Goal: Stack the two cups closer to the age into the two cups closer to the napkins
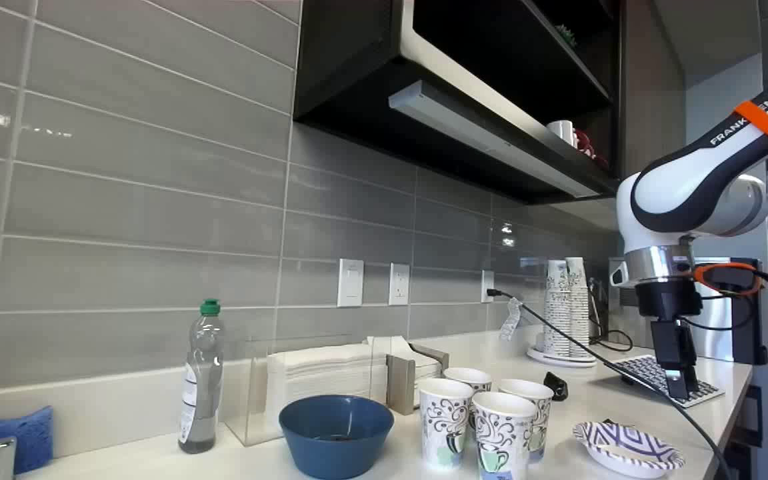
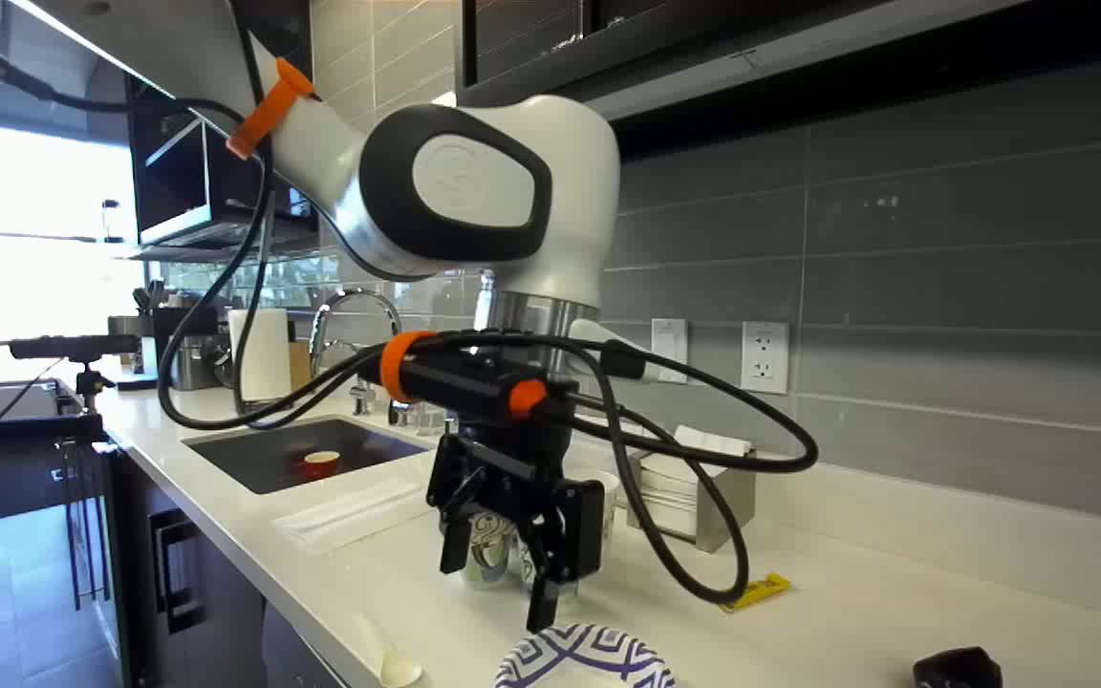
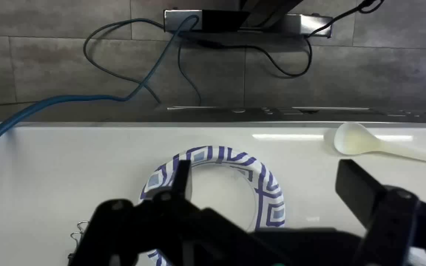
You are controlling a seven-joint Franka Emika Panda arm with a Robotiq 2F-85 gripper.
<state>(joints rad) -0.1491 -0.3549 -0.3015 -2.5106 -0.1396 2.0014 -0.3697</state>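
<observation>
- The fingers (image 3: 359, 192) of the gripper (image 3: 266, 179) stood spread wide apart, with nothing held between them.
- The gripper hung above the white counter (image 2: 847, 612), apart from the cups; in the wrist view a purple-patterned paper bowl (image 3: 272, 199) lay below it, partly hidden by it.
- The two cups closer to the edge (image 1: 504, 433), white paper with a scrolled green-and-dark print, stood upright in an exterior view.
- The two cups closer to the napkins (image 1: 446, 423) stood just beside that pair, also upright; all four stood singly, though whether their sides touched could not be told.
- The napkins (image 1: 324, 373) lay in a white stack behind a blue bowl (image 1: 336, 447), with more in a grey-brown holder (image 1: 401, 383) near the cups.
- In an exterior view the gripper covered part of the cups, and a yellow packet (image 2: 759, 591) lay near the holder.
- A green-capped soap bottle (image 1: 201, 380) stood upright near the blue bowl.
- Tall cup columns (image 1: 556, 307) rose near a keyboard (image 1: 644, 368), farther along the counter.
- A pale spoon (image 3: 353, 140) lay near the counter's front edge.
</observation>
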